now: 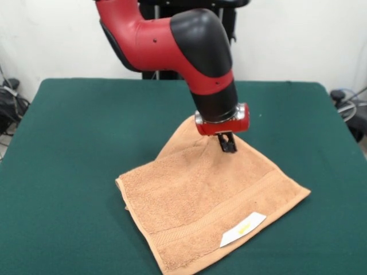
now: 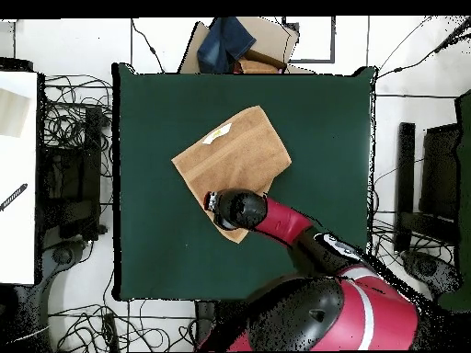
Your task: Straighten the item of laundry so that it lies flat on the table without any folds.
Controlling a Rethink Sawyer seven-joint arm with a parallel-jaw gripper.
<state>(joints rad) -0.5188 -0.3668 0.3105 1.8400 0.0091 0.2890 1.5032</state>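
The gripper (image 1: 228, 144) looks pinched shut on the towel (image 1: 212, 200), which lies nearly flat right under it, the rest spread on the table (image 1: 74, 132) below. It's probably best pulled outward slowly so the fold gets drawn flat.

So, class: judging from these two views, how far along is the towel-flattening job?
Done: most of the towel lies spread on the table, label up. In hand: the gripper is down on the towel near its far edge. Left: smooth the fold.
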